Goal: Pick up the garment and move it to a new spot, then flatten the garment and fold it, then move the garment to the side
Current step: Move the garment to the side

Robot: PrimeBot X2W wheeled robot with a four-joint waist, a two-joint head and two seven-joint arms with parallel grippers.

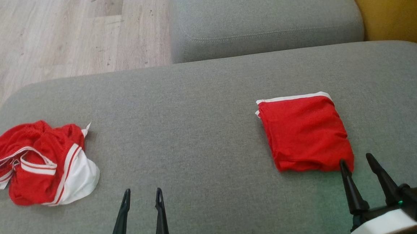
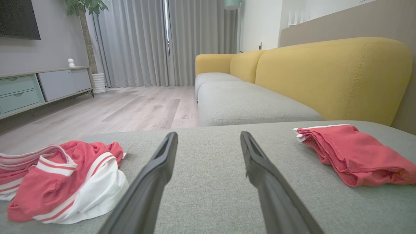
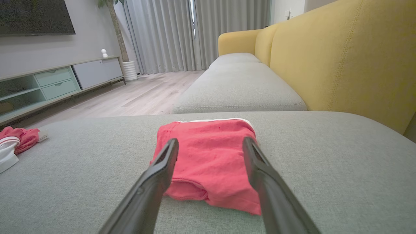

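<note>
The right gripper (image 1: pixel 355 158) has its two fingers spread wide with nothing between them; in the right wrist view they frame the near edge of the folded garment (image 3: pixel 208 152) without clamping it; in the head view the tips sit at its near right corner, and I cannot tell whether they touch the cloth. The left gripper (image 1: pixel 142 191) is also spread wide and empty, its tips over bare grey seat cushion (image 1: pixel 201 124), between the two pieces of clothing and well apart from both.

The folded garment (image 1: pixel 305 132) lies as a compact red rectangle with a white band along its far edge, on the robot's right of the cushion; that position and shape suggest it is finished and set aside, which would explain why the jaws beside it hold nothing. The crumpled garment (image 1: pixel 41 163), red mesh with white stripes and a white panel, lies bunched near the cushion's left edge; it looks like the piece not yet handled, so the next reach probably goes there, and its loose heap calls for a pinch on a raised fold.

Beyond lie a far cushion (image 1: pixel 264 16), the yellow backrest (image 1: pixel 397 7) and pale wooden floor (image 1: pixel 62 32).
</note>
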